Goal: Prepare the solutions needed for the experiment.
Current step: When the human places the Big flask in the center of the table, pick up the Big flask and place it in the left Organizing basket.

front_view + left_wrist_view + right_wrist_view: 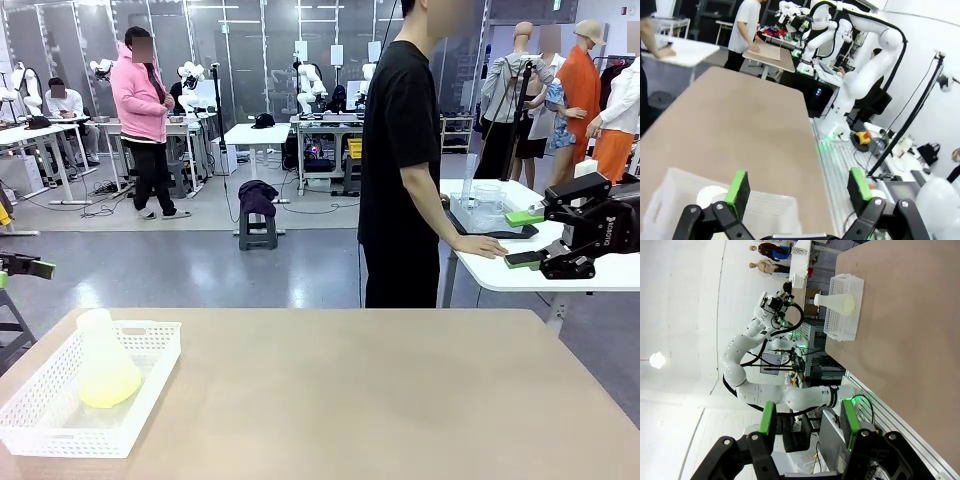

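While the right gripper (528,238) hangs off the table's (380,400) right edge, jaws partly spread on nothing, the left gripper (796,187) hovers wide apart over the basket (60,420). One flask (105,362) with the solutions (110,388) stands in that single basket at the table's front-left corner.

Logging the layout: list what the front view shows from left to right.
left gripper → white basket holding the conical flask of yellow solution → person in black → right gripper

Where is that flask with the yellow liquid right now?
In the front view, the flask stands inside the white basket at the table's near-left corner.
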`<control>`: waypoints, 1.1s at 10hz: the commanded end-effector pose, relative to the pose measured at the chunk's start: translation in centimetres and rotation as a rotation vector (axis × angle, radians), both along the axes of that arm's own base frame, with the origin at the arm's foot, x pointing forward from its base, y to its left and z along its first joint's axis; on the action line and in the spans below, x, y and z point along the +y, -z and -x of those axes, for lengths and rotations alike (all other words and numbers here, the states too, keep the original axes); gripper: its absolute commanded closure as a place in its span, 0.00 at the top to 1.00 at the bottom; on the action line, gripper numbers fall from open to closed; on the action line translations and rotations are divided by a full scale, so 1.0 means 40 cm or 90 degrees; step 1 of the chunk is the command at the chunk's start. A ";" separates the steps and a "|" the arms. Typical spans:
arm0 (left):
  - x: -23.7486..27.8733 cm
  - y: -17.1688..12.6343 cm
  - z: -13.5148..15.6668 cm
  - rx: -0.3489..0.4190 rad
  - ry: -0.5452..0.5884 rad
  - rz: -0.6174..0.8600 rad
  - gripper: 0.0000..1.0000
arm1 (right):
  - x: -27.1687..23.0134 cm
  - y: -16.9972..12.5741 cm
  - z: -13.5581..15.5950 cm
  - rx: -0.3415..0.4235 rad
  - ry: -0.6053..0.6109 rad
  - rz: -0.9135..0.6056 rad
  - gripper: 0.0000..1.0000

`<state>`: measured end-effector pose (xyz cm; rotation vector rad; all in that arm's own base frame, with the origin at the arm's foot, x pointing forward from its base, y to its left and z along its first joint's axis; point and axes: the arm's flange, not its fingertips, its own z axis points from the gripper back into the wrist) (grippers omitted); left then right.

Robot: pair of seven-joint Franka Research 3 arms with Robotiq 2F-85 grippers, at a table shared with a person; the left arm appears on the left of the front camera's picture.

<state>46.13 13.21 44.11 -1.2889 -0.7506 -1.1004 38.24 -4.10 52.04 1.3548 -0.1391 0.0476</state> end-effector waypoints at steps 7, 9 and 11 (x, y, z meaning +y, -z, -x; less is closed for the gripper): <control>0.007 -0.094 0.051 0.153 0.055 -0.039 1.00 | 0.000 -0.002 0.000 -0.008 -0.001 -0.004 0.65; 0.001 -0.115 0.068 0.368 0.059 -0.061 1.00 | 0.000 -0.002 0.000 -0.008 -0.001 -0.004 0.65; -0.002 -0.093 0.075 0.496 0.044 -0.075 1.00 | 0.000 -0.002 0.000 -0.008 -0.001 -0.004 0.65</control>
